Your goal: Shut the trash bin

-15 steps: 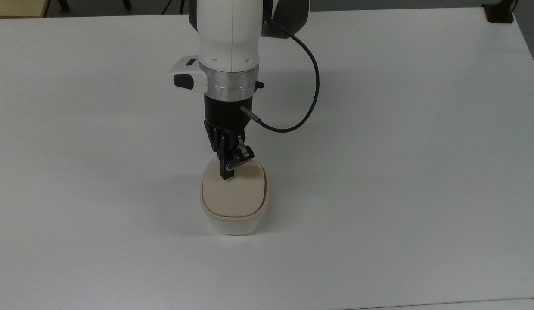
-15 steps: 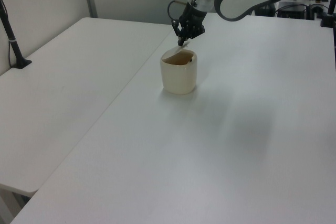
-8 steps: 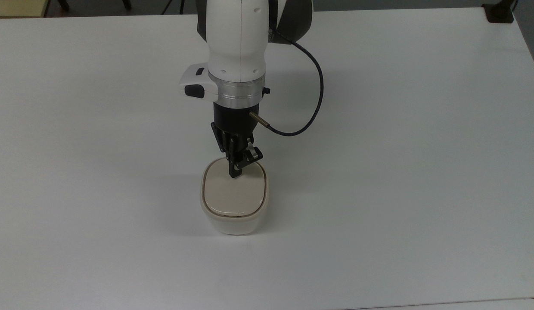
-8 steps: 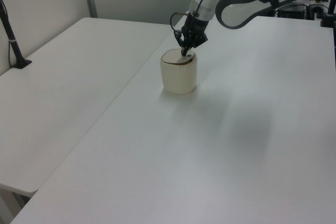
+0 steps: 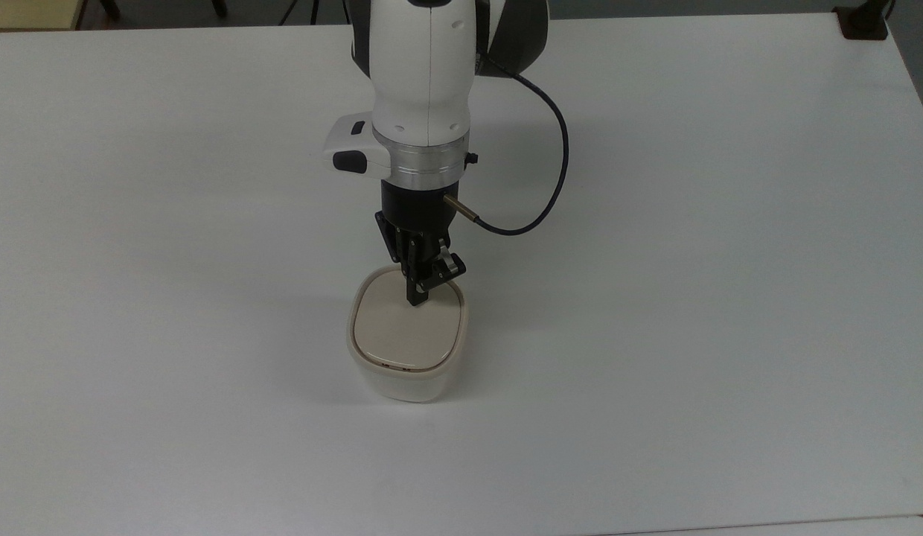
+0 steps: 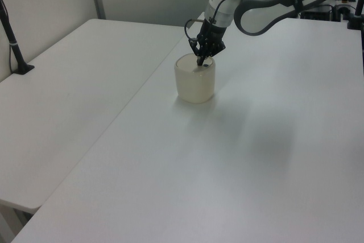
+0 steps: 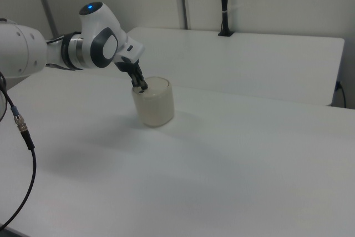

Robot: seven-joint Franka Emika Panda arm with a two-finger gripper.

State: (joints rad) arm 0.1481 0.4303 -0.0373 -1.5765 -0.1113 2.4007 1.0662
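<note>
Roughly at the middle of the white table (image 5: 729,298), toward six o'clock in the top view, stands the small cream-white plastic trash bin (image 5: 406,372) with a rounded-square body. Its beige rounded-square lid (image 5: 406,331) lies flat in the rim. At the lid's twelve o'clock edge the black two-finger gripper (image 5: 416,300) points down, its tip touching the lid, with the fingers pressed together on nothing. From the wrist a dark cable (image 5: 554,179) loops out toward three o'clock.

Gripper (image 7: 142,87) atop trash bin (image 7: 155,104) lid
</note>
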